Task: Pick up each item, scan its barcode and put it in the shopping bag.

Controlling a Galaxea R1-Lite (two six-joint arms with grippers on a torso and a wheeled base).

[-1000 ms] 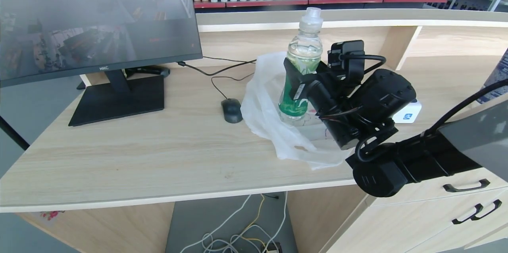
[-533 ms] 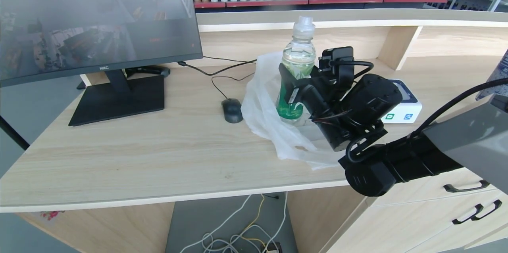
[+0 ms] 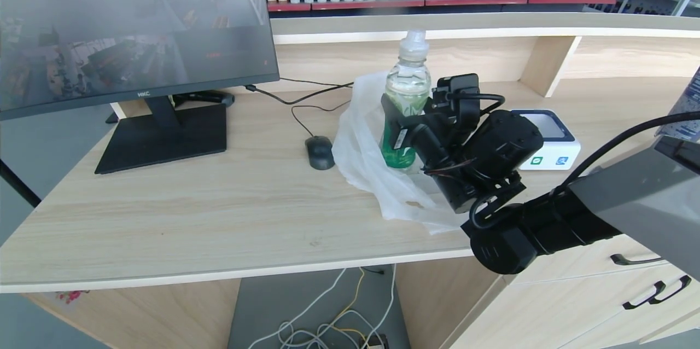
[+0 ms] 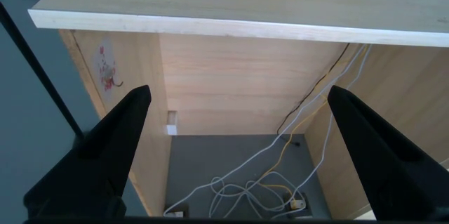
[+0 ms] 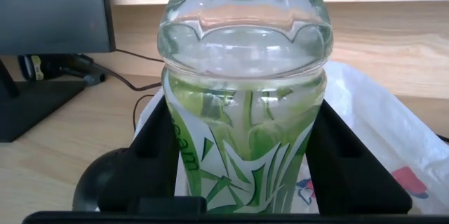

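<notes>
Head view: an upright clear plastic bottle with a green label (image 3: pixel 406 103) is gripped across its labelled middle by the right gripper (image 3: pixel 410 119), whose two black fingers (image 3: pixel 392 111) press against opposite sides. It hangs over the crumpled white plastic shopping bag (image 3: pixel 366 157); whether its base touches the bag cannot be told. In the right wrist view the bottle (image 5: pixel 245 104) sits between the closed-in fingers (image 5: pixel 158 147) of that gripper (image 5: pixel 245 161), with the bag (image 5: pixel 393 126) just behind it.

The bag lies on the pale wooden bench (image 3: pixel 219 212). A white box-shaped barcode scanner with a dark window (image 3: pixel 547 146) stands on the right of the bag, near it. A black computer mouse (image 3: pixel 319 152) lies just beside the bag on its left, and a black flat monitor on a square stand (image 3: pixel 131 26) stands well apart from the bag, farther left.

The left gripper (image 4: pixel 238 94) hangs below the bench's front edge (image 4: pixel 210 20), well apart from the bag, its dark fingers (image 4: pixel 105 154) spread wide with nothing between them, above loose cables on the grey floor (image 4: pixel 252 182).
</notes>
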